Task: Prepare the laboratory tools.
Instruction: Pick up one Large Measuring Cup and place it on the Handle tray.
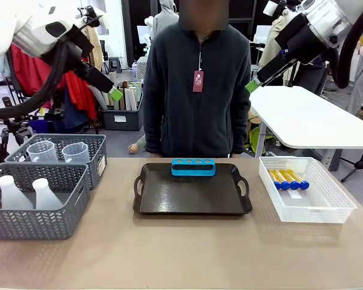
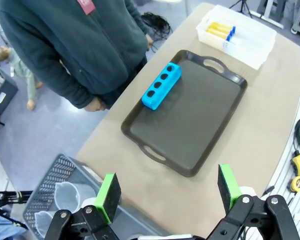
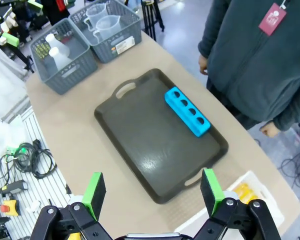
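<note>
A small blue four-hole rack [image 1: 193, 167] [image 2: 161, 86] [image 3: 187, 111] lies at the far edge of a dark tray [image 1: 192, 202]. Two clear beakers [image 1: 59, 151] [image 3: 104, 20] stand in the far grey basket on the left. In the nearer basket stand two white conical flasks [image 1: 24, 193] [image 3: 56, 49]. Yellow blue-capped test tubes [image 1: 288, 178] [image 2: 221, 31] lie in the white lattice basket on the right. My left gripper [image 2: 167, 187] [image 1: 115, 92] hangs high above the table's left side, open and empty. High on the right, my right gripper [image 3: 152, 192] [image 1: 252, 86] is open and empty too.
A person in a dark fleece [image 1: 196, 90] stands at the far edge behind the tray, hands [image 2: 94, 104] down at the sides. The grey mesh baskets [image 1: 39, 226] fill the left end and the white lattice basket [image 1: 314, 208] the right. A white table [image 1: 314, 118] stands behind, right.
</note>
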Available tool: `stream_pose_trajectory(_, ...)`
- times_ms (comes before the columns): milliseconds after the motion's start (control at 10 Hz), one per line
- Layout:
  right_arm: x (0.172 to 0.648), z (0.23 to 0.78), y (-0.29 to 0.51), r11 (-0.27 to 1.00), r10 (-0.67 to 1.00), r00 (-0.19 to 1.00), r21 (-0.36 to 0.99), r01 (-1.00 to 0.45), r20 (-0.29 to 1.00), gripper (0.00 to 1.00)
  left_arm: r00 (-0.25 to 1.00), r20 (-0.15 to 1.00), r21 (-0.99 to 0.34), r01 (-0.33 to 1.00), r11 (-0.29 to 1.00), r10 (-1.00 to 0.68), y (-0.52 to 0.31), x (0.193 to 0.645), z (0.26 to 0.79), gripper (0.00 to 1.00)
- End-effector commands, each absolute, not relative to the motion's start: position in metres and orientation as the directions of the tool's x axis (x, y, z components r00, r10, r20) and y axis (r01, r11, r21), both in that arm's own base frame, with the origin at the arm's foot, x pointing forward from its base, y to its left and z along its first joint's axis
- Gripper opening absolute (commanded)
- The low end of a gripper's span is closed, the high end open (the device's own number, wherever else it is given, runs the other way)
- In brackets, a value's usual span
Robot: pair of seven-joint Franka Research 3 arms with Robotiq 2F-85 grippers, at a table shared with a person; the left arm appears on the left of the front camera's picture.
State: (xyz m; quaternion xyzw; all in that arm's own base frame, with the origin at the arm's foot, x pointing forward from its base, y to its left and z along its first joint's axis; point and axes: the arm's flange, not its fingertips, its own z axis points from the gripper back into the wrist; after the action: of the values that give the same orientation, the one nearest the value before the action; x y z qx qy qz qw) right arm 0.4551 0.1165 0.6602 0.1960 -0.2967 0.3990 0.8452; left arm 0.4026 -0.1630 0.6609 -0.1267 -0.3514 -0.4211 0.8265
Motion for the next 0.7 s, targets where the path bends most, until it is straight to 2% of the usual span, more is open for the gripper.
stream_pose_trajectory(0,0.4548,0.6613,0.1154,0.606,0.555,0.502,0.092,-0.79,0.663,1.0,0.398,0.69,0.082,0.787,0.612,-0.605,-0.1626,0.4022,0.6615,1.0)
stream_pose_trajectory(600,0.4548,0.6613,0.1154,0.606,0.555,0.502,0.092,-0.79,0.663,1.0,0.398,0.69,0.082,0.787,0.612,-0.605,-0.1626,0.4022,0.6615,1.0)
